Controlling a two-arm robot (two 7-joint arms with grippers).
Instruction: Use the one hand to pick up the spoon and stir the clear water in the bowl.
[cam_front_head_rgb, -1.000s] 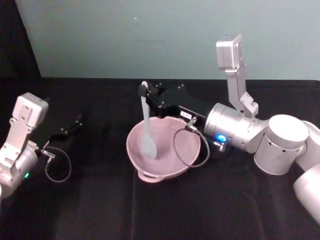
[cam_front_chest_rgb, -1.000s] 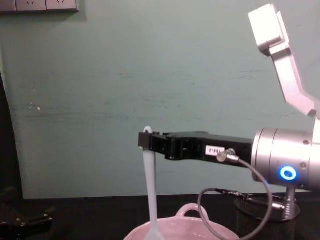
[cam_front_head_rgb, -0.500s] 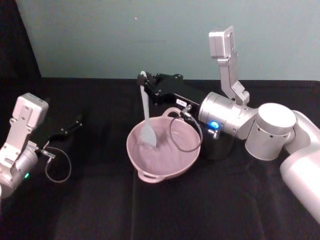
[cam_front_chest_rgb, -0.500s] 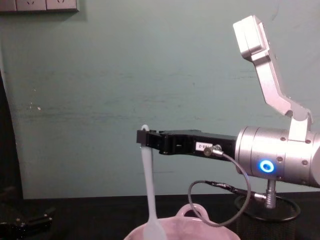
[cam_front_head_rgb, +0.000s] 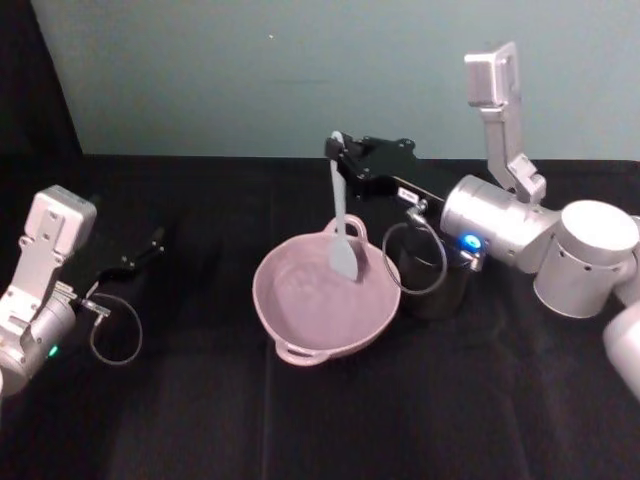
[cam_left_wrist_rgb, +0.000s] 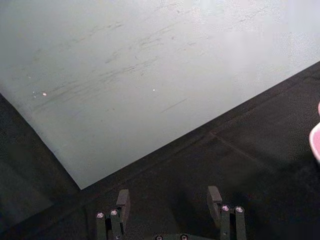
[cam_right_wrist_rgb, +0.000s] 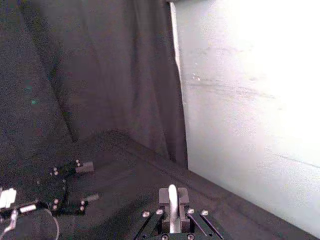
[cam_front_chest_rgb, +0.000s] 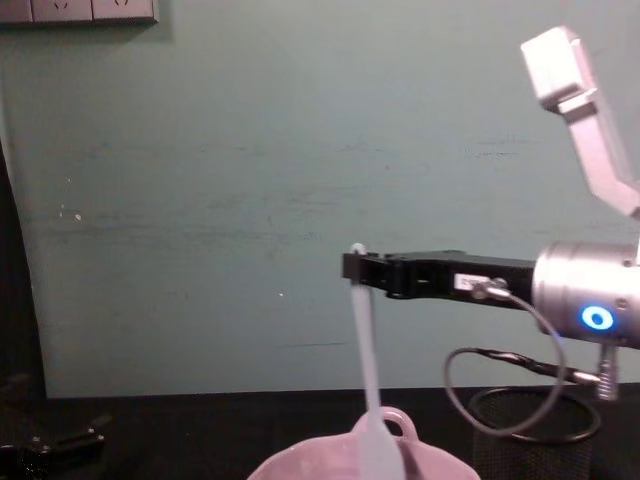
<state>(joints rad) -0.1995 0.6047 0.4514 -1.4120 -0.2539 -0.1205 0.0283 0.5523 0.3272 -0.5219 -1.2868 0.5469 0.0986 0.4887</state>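
Observation:
The pale pink bowl sits mid-table, its far rim low in the chest view. The clear water shows as a faint sheen inside it. My right gripper hangs above the bowl's far right side, shut on the top of the white spoon. The spoon hangs upright from the right gripper, its head down inside the bowl by the loop handle. The right wrist view shows the spoon's handle end pinched between the fingers. My left gripper rests open at the far left, apart from everything.
A black wire-mesh cup stands right beside the bowl, under my right arm and its looping grey cable. The black cloth table ends at a pale green wall behind. The left wrist view shows the open left gripper over bare cloth.
My right gripper has carried the spoon rightward across the bowl, from its left-centre to its far right side near the loop handle. The left arm has not moved.

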